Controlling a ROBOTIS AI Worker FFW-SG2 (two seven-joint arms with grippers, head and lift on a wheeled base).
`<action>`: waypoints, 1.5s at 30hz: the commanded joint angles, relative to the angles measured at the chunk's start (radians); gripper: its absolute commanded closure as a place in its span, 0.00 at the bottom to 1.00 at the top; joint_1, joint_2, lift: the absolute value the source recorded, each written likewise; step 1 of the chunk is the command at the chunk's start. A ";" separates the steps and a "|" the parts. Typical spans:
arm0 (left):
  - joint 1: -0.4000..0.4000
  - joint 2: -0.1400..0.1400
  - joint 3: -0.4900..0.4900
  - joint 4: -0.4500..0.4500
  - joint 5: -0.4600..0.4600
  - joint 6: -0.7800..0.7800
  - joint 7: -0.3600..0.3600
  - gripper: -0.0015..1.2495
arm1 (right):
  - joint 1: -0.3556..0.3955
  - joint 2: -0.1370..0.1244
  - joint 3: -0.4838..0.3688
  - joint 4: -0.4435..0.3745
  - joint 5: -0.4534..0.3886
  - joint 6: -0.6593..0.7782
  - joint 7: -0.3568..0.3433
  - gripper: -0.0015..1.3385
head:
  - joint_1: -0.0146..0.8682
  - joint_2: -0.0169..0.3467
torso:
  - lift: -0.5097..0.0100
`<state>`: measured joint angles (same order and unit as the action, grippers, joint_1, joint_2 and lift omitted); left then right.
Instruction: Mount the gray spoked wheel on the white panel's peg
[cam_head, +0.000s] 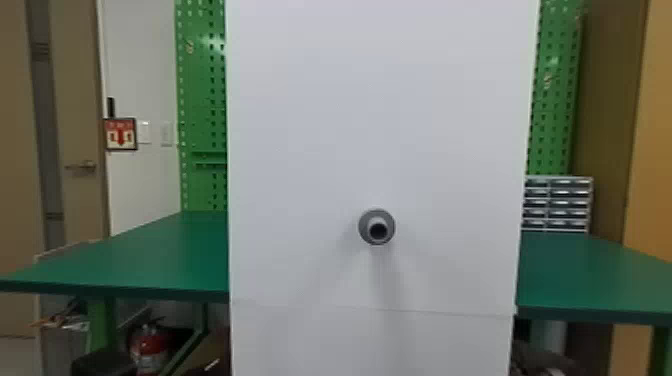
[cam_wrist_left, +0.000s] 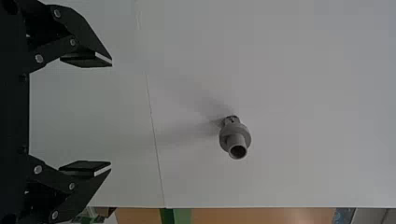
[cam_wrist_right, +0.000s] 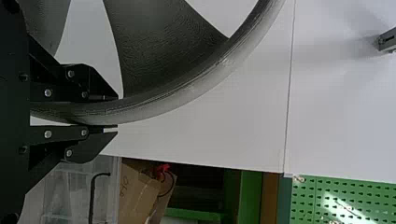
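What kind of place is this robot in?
Probably a workshop or lab, judging by the green pegboard, the green-topped workbench and the small-parts drawers.

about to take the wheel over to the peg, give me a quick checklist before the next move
1. Wheel held at its rim between the right gripper's fingers: ok
2. Peg bare, ready to take it: ok
3. Left gripper open and empty: ok
4. Wheel's center hole lined up with the peg: not yet
5. Grip firm enough not to slip: cannot tell
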<state>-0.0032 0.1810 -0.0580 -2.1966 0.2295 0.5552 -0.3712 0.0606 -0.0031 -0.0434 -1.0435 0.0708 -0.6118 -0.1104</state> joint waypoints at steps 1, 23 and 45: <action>0.000 0.000 0.000 0.000 0.001 0.000 0.000 0.37 | 0.001 0.004 0.002 0.000 0.000 0.003 0.000 0.87 | 0.16 0.03 | 0.19; 0.000 0.002 0.000 0.000 0.001 0.000 0.000 0.37 | 0.004 0.004 0.005 0.000 -0.009 0.012 0.000 0.87 | 0.16 0.03 | 0.19; 0.002 0.002 0.001 0.000 -0.001 0.000 0.000 0.37 | -0.001 0.004 0.025 -0.230 -0.040 0.251 0.000 0.87 | 0.16 0.03 | 0.19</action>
<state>-0.0015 0.1825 -0.0569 -2.1966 0.2285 0.5553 -0.3713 0.0613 -0.0031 -0.0224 -1.2056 0.0304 -0.4324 -0.1104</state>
